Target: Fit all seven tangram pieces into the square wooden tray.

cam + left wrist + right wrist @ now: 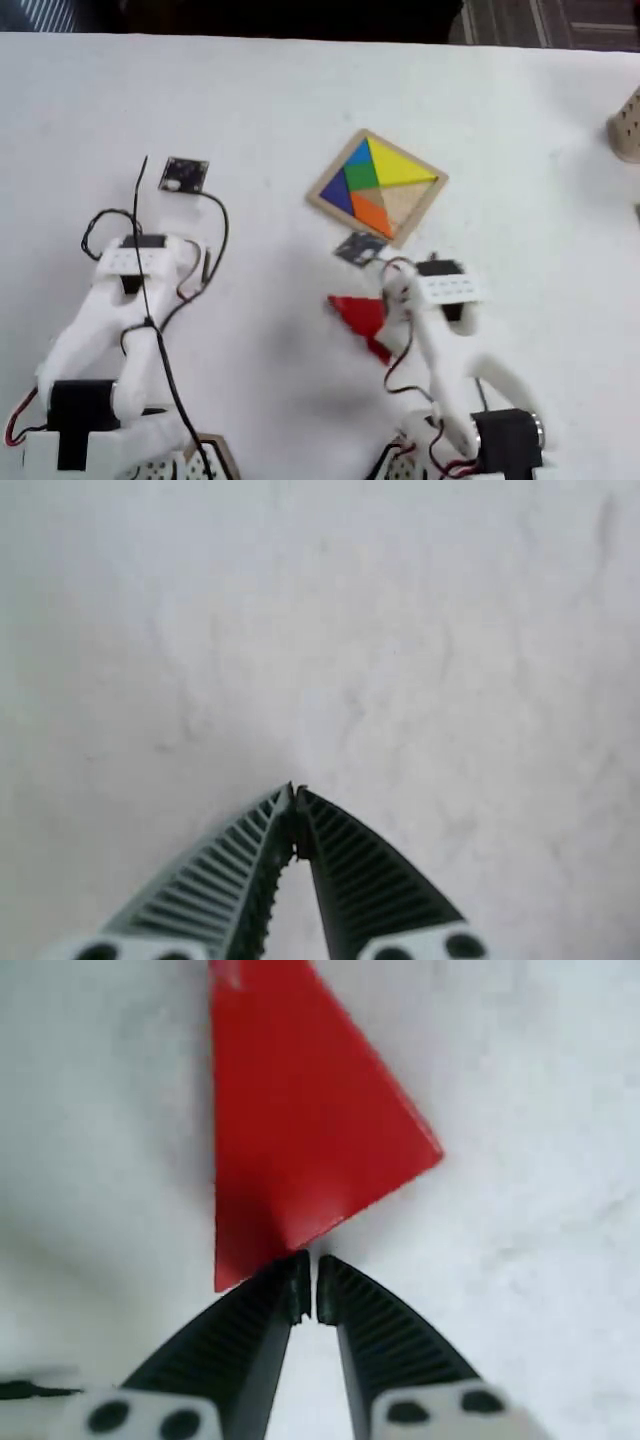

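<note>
While its fingers sit pressed together, the right hand (308,1285) has its tips at the edge of the red triangle (300,1130). That piece lies flat on the white counter (520,1090), near of the wooden tray (313,197). The left hand (295,795), likewise pressed together, hovers well left.

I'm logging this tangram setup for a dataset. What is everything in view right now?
Wooden tray: one, tan, mid-table, turned like a diamond, part of it bare.
Pieces in tray: blue, green, yellow, orange; exact count unclear.
Red triangle: one, red, flat on the table outside the tray, beside the right arm.
Perforated object: one, tan, at the table's edge.
Table: one, white.
Left gripper: one, shut, over bare table.
Right gripper: one, shut, tips at the triangle's edge.
</note>
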Available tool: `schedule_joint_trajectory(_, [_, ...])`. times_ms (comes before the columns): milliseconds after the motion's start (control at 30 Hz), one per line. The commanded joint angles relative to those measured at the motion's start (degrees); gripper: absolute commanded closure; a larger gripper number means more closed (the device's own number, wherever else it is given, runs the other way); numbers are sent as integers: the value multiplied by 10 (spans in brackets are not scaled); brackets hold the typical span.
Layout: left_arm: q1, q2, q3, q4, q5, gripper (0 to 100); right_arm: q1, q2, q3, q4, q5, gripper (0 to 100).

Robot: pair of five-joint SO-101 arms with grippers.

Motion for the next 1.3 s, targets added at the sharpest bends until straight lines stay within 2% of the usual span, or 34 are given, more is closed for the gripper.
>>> schedule_joint_trajectory(0, [-6,-2,-33,1,-8,973,-105,-15,-4,-9,-52,979])
schedule_joint_trajectory(133, [-6,-2,-33,1,-8,973,-175,-15,-19,-29,-107,979])
schedule_joint_trajectory(333, [-6,-2,-34,0,-8,973,-188,-20,-40,-36,-149,979])
schedule_joint_trajectory(433, [-6,-2,-33,-7,-8,973,-143,-21,-41,-36,-166,979])
schedule_joint_trajectory(600, [-5,-2,-30,-20,-8,973,-13,-20,-68,-38,-208,979])
schedule_joint_trajectory(833, [-6,-2,-29,-19,-8,973,40,-14,-64,-79,-290,979])
schedule_joint_trajectory(1033, [-5,-2,-29,-19,-8,973,-9,32,-55,-107,-294,978])
schedule_joint_trajectory(1267, [-6,-2,-29,-19,-8,973,-89,103,-119,-72,-323,978])
